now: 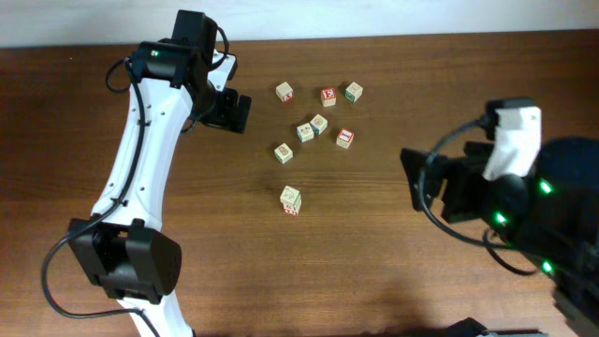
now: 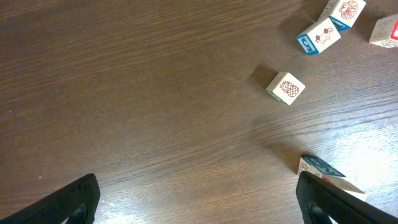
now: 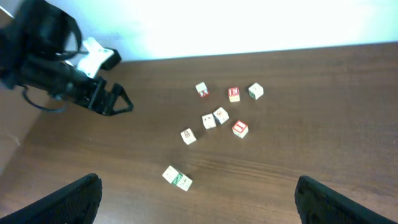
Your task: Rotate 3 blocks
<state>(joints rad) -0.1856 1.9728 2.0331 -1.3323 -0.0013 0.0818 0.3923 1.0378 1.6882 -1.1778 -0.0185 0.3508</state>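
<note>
Several small wooden alphabet cubes lie scattered at the table's middle back. A red-faced block lies at the right of the cluster. A pale block with a reddish print lies lower left of it, and another pale block sits mid-cluster. My left gripper hangs open to the left of the cluster, with only bare table between its fingers. My right gripper is open too, well to the right of the blocks, holding nothing.
A blue-sided cube touches the mid-cluster block. Two cubes sit together nearest the front, close to my left gripper's right finger. Three more cubes line the back. The left arm shows in the right wrist view.
</note>
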